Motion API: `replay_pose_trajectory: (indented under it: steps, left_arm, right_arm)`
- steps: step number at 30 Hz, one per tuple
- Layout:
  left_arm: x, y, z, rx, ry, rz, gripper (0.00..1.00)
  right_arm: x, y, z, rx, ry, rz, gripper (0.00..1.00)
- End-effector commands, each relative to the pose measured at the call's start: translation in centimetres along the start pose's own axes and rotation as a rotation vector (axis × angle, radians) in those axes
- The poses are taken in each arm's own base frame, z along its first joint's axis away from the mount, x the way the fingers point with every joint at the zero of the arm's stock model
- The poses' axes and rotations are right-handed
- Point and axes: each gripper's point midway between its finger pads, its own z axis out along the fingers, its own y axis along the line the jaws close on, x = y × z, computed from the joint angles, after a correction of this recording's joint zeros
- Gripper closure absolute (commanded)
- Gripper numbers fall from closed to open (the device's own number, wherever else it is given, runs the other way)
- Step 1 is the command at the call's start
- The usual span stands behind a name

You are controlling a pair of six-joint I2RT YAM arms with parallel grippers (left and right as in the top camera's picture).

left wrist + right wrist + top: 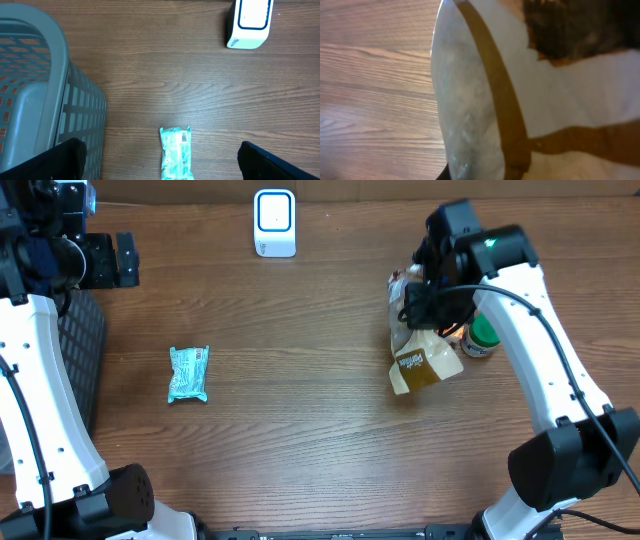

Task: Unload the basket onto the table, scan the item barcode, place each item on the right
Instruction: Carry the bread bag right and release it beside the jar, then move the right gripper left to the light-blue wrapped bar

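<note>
One bag (424, 364), lengthwise front-to-back, tan end nearest

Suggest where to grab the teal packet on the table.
Pinch the packet across its narrow width, at the end away from the scanner, coming straight down: it lies flat, and its barcode seems to sit at the scanner-side end.

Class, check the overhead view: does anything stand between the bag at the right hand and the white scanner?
Nothing visible does. Only bare table lies between the bag and the scanner. The teal packet sits well off that line, towards the left arm, and the green-lidded jar is on the bag's far side.
</note>
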Motion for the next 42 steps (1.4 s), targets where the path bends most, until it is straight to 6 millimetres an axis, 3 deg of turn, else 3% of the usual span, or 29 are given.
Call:
replay_pose_trajectory:
  steps: [1, 8, 13, 15, 16, 18, 19, 21, 26, 34, 39, 42]
  left_arm:
    - [-0.5, 0.1, -0.4, -0.005, -0.018, 0.019, 0.0]
    - [-0.5, 0.1, -0.4, -0.005, -0.018, 0.019, 0.01]
    - [-0.5, 0.1, -0.4, -0.005, -0.018, 0.019, 0.01]
    - [-0.5, 0.1, -0.4, -0.005, -0.018, 0.02, 0.0]
    - [-0.5, 0.1, -0.4, -0.005, -0.018, 0.019, 0.0]
    - [-0.5, 0.1, -0.4, -0.005, -0.018, 0.02, 0.0]
    - [-0.5, 0.1, -0.4, -0.005, -0.018, 0.02, 0.01]
    - [-0.5, 0.1, -0.4, -0.005, -0.018, 0.019, 0.0]
    - [-0.5, 0.1, -0.4, -0.005, -0.018, 0.019, 0.01]
    - [-0.5, 0.1, -0.4, -0.005, -0.018, 0.02, 0.0]
    - [-0.5, 0.1, -0.4, -0.005, -0.018, 0.02, 0.01]
    - [-0.5, 0.1, -0.4, -0.005, -0.018, 0.02, 0.01]
  right_arm:
    - [1.2, -0.5, 2.5, -0.024, 0.052, 0.022, 0.96]
    - [2.7, -2.6, 6.2, -0.012, 0.096, 0.065, 0.96]
    - [2.9, -5.5, 6.9, 0.07, 0.092, 0.102, 0.9]
    - [2.6, -7.1, 6.7, 0.132, 0.077, 0.115, 0.73]
    - [2.4, -7.7, 6.6, 0.157, 0.069, 0.121, 0.52]
    - [2.3, -8.8, 6.5, 0.193, 0.061, 0.132, 0.21]
    - [2.2, -9.0, 6.4, 0.198, 0.059, 0.137, 0.11]
    - [2.0, -9.2, 6.0, 0.194, 0.052, 0.145, 0.05]
    - [0.0, -7.4, 3.1, 0.117, 0.001, 0.143, 0.05]
    - [-2.9, -0.9, -2.6, -0.21, -0.089, 0.109, 0.0]
    - [-4.2, 4.3, -4.0, -0.521, -0.125, 0.048, 0.0]
    - [-4.4, 6.0, -3.4, -0.556, -0.133, 0.001, 0.0]
